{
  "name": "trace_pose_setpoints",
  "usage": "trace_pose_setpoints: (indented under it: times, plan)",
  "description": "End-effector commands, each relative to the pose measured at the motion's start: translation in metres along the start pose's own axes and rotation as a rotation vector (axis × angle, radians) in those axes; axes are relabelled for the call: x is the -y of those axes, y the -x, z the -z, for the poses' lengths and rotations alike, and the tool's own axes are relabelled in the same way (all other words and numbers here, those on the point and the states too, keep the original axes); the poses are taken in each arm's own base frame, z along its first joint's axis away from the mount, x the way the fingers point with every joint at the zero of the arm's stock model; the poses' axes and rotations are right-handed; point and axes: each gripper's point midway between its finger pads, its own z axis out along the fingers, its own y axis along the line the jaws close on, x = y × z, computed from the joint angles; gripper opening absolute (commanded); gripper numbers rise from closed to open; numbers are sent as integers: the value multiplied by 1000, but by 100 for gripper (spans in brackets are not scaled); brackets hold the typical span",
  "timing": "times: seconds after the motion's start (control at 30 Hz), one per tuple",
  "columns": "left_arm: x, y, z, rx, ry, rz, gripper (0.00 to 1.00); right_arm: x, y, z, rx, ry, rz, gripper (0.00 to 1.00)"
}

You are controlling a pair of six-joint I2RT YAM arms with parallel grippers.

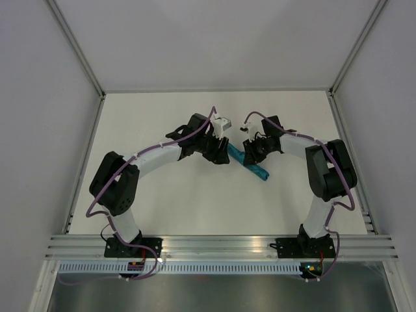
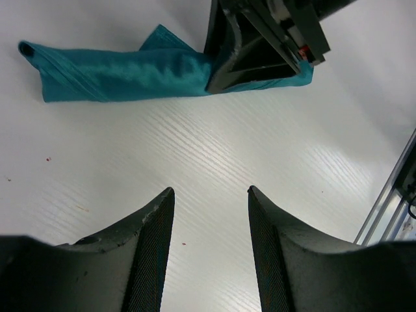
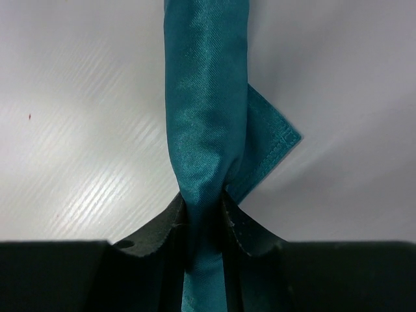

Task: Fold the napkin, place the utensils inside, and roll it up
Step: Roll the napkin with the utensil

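The teal napkin (image 1: pixel 250 165) lies rolled into a narrow tube on the white table, between the two arms. In the right wrist view the roll (image 3: pixel 207 97) runs straight away from the camera, with one hemmed corner sticking out on the right. My right gripper (image 3: pixel 203 207) is shut on the near part of the roll. In the left wrist view the roll (image 2: pixel 123 73) lies across the top, with the right gripper's fingers (image 2: pixel 253 49) on its right end. My left gripper (image 2: pixel 210 192) is open and empty over bare table, apart from the roll. No utensils show.
The white table (image 1: pixel 195 201) has a metal rail (image 1: pixel 221 247) along its near edge, also seen at the right of the left wrist view (image 2: pixel 390 201). Grey walls close in the back and sides.
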Motion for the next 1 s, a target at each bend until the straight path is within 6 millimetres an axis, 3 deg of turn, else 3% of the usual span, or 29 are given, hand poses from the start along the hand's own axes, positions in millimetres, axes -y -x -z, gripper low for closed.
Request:
trace_pose_setpoints:
  times: [0.0,0.3,0.43,0.97]
  plan:
    - [16,18,12,62,-38,22,55,41,-38,-13,-118,-154,-184,29]
    - [22,13,17,57,-63,21,55,96,-17,-4,-31,-249,-447,29]
    - [24,12,17,54,-73,24,55,112,-11,-6,12,-274,-539,30]
    - [31,14,18,50,-113,28,55,137,23,-18,149,-197,-795,31]
